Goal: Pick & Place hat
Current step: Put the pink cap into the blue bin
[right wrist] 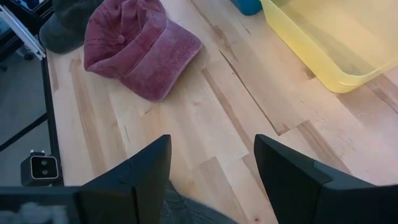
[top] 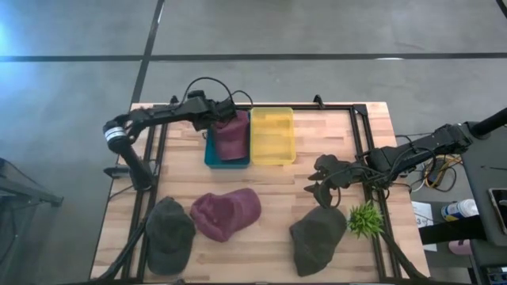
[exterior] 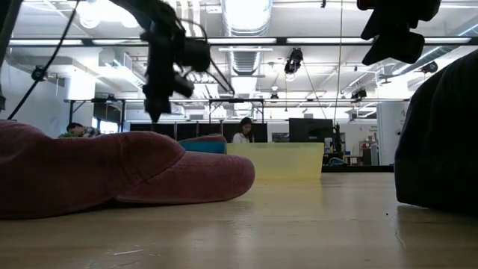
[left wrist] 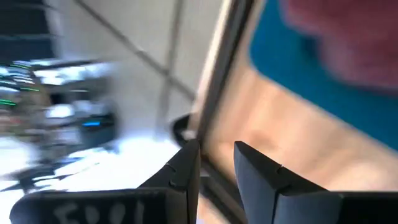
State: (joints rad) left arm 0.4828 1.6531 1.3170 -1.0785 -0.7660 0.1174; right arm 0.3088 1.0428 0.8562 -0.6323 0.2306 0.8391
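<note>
Maroon hat (top: 232, 134) in teal bin (top: 212, 157) | left gripper (top: 212, 120) beside it — parted, empty | right gripper (top: 323, 179) — spread, empty

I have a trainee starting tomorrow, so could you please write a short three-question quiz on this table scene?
1. True or false: the yellow bin holds a hat.
2. How many hats lie loose on the table, outside the bins?
3. Which lies in the teal bin: A) a maroon hat, B) a dark hat, C) the green plant?

Key
1. False: it shows nothing inside.
2. Three: the dark hat at the left, the maroon hat beside it, and the dark hat under the right gripper, next to the green plant.
3. A: the maroon hat, beside the left gripper.
</note>
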